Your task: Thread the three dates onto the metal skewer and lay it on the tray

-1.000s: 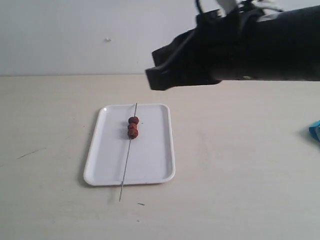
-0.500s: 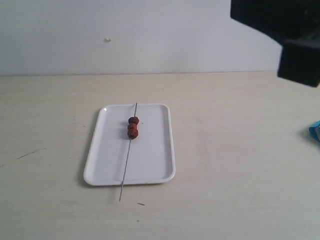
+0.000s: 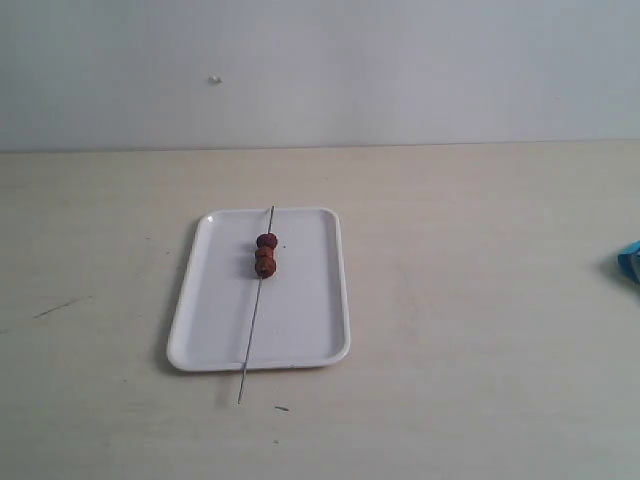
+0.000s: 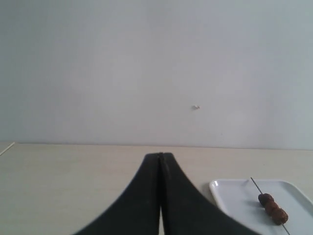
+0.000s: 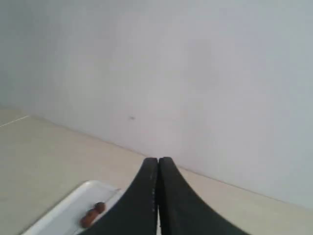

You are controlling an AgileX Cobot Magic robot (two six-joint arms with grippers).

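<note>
**Dates point(image 3: 266, 255) on skewer point(image 3: 252, 330), skewer on tray point(image 3: 300, 335)**

Dates, three of them, sit touching one another in a short row on the skewer, over the far half of the tray. The skewer lies along the tray's length, about down its middle and a little slanted. Its far tip reaches the tray's far rim, and its near tip pokes past the near rim over the table point(image 3: 480, 300). The tray lies flat on the table. A blue object point(image 3: 630, 263) shows at the table's edge, well apart from the tray on its right.

The left gripper point(image 4: 160, 156) has its jaws pressed together with nothing between them; a corner of the tray and the dates show beyond it. The right gripper point(image 5: 158, 160) is likewise closed and empty, clear of the tray, with the dates in sight past it.
</note>
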